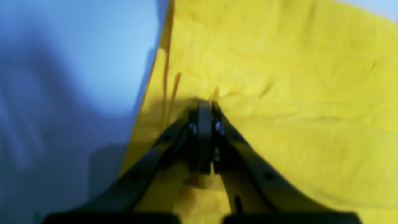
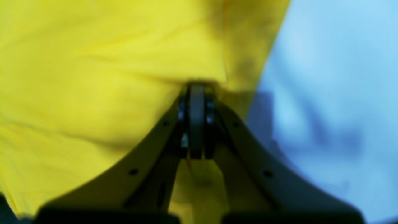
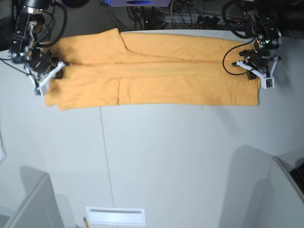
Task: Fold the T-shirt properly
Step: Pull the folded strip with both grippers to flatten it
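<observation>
Hidden: both wrist views blurred; gripper tips buried in cloth.
T-shirt: long strip along tabletop far edge.
Left gripper: jaws closed, pinching T-shirt end.
Right gripper: jaws closed, pinching opposite end.

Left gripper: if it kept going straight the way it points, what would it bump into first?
The T-shirt. The left gripper has its jaws shut, tips already at the yellow cloth, so it would likely push straight into more shirt, though depth is unclear.

Both arms low at far side; left pincer & right pincer clamped tight, jaws together.
</observation>
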`<state>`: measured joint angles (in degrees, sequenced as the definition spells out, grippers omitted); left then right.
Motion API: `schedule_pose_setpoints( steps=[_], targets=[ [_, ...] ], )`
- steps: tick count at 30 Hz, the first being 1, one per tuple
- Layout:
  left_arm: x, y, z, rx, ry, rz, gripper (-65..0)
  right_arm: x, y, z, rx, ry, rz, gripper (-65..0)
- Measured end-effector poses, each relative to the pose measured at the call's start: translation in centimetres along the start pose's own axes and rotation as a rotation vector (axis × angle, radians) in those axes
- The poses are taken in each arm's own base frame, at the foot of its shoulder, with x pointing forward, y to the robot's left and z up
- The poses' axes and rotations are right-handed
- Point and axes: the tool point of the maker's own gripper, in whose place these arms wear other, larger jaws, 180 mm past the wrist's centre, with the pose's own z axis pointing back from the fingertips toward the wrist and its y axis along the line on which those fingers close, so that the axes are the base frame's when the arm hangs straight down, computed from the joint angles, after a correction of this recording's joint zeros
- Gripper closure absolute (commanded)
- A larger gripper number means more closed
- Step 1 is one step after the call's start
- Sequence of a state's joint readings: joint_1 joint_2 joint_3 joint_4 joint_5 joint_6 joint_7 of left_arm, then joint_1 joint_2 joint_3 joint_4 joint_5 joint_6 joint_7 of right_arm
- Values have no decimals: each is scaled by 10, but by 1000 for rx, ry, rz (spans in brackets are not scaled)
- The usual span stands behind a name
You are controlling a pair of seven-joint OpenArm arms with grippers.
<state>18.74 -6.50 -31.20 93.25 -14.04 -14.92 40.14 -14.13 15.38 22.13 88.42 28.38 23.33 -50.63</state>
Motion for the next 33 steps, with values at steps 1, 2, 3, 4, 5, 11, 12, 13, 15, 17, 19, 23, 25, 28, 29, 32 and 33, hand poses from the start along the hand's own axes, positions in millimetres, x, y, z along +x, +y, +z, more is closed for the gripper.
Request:
schedule_pose_setpoints(
  steps=[1,2,3,4,5,11,12,13,15,17,19,23,25,28,29,32,33],
  targets=[
    [4,1,-6,2,-16,5,0,6,1,-7,12,-17,-12,0],
    [10,1,-13,0,-36,19,0,15,0,-13,24,-42,-31,0],
    [16,2,-19,-2,-48,33,0,23,-1,-18,29,-62,-47,0],
    [20,2,-24,-7,-56,53,0,32,-2,-24,41,-83,-64,0],
    [25,2,-30,-7,-61,67,0,40,-4,-29,44,-93,-75,0],
    [66,-11,-59,-36,-75,114,0,99,-6,-59,26,-129,-104,0],
    [72,-14,-63,-39,-79,126,0,107,-7,-62,14,-129,-96,0],
    [78,-16,-65,-42,-82,129,0,114,-6,-64,3,-127,-85,0],
    [88,-21,-69,-53,-75,137,0,125,-2,-68,-20,-115,-64,0],
    [96,-24,-68,-54,-71,130,0,132,1,-65,-30,-109,-52,0],
    [95,-21,-60,-46,-25,108,0,128,7,-58,-32,-74,-35,0],
    [142,-6,-18,-52,-176,131,0,145,22,-20,-9,-199,9,0],
    [163,15,8,-41,-267,196,0,158,33,5,13,-294,40,0],
    [153,36,27,-40,-254,253,0,160,50,32,49,-383,80,0],
    [147,37,29,-59,-243,260,0,154,56,37,59,-388,93,0],
    [135,37,34,-95,-231,271,0,139,59,42,57,-375,110,0],
    [132,36,35,-108,-226,274,0,134,58,41,56,-361,108,0]
  ],
)
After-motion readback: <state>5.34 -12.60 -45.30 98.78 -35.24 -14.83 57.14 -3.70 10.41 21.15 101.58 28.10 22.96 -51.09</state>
